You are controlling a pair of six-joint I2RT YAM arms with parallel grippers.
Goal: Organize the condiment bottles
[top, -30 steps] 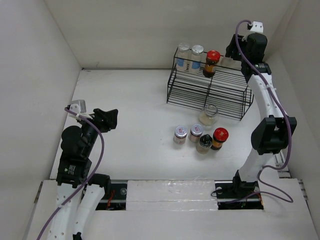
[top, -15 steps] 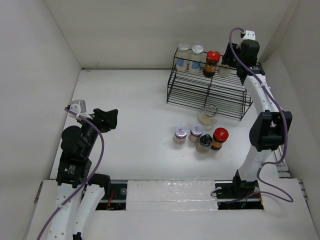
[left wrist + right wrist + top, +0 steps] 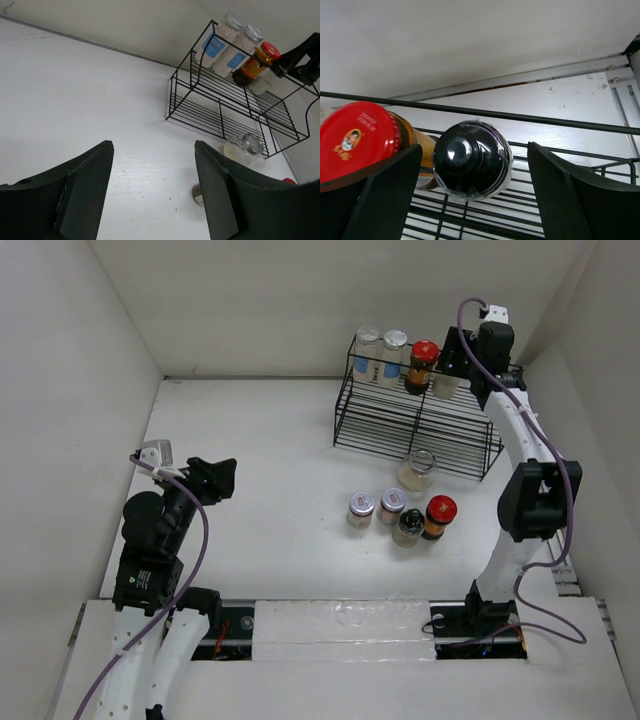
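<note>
The black wire rack (image 3: 415,425) holds two silver-lidded clear jars (image 3: 379,353) and a red-lidded brown bottle (image 3: 423,364) on its top shelf. Right of them stands a black-capped bottle (image 3: 472,157), its pale body also showing in the top view (image 3: 446,386). My right gripper (image 3: 475,150) is open, with its fingers on either side of that cap and gaps on both sides. On the table stand two silver-lidded jars (image 3: 375,507), a black-capped bottle (image 3: 408,527) and a red-lidded bottle (image 3: 438,516). A clear jar (image 3: 418,470) stands upright. My left gripper (image 3: 152,195) is open and empty.
The rack stands against the back wall at the right, and its lower shelf (image 3: 235,117) shows no bottles. White walls close in the table on three sides. The left arm (image 3: 160,525) sits at the left, far from the bottles.
My right gripper has moved down at the rack's top shelf, toward the black-capped bottle. The left arm and the bottles on the table have not moved.
</note>
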